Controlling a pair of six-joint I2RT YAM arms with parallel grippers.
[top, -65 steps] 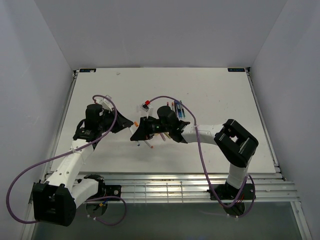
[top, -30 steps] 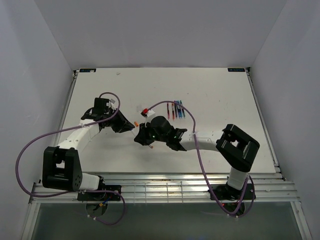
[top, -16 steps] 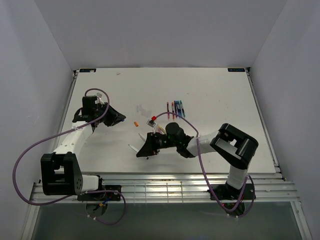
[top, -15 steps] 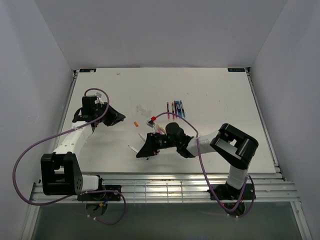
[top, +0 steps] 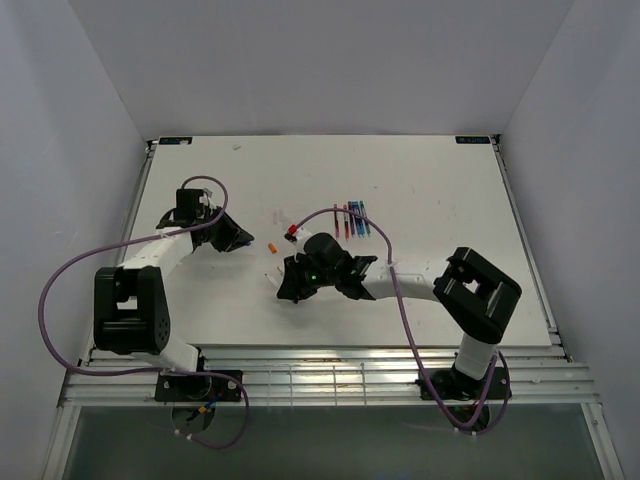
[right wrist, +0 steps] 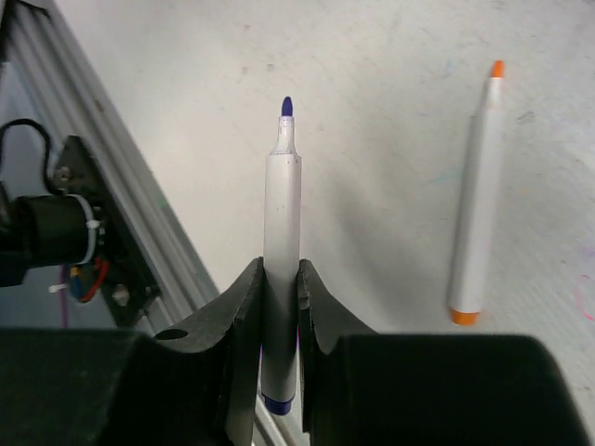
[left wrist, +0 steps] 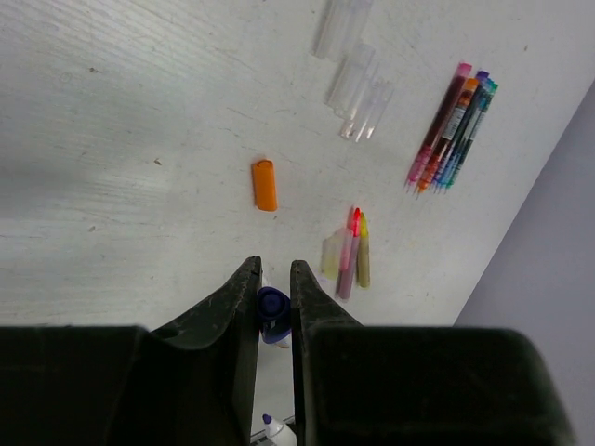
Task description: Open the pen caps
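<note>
Table (left wrist: 139, 111) — one orange cap (left wrist: 264, 184); left end effector (left wrist: 272, 271) pinches blue cap (left wrist: 273, 304), right end effector (right wrist: 280, 271) blue pen (right wrist: 282, 204)

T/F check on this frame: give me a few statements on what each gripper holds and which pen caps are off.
1. The right gripper holds a white pen with a bare blue tip. True.
2. The left gripper is open and empty. False: it is shut on a blue cap.
3. An orange cap lies loose on the table. True.
4. The orange-tipped pen on the table is capped. False: its tip is bare.
</note>
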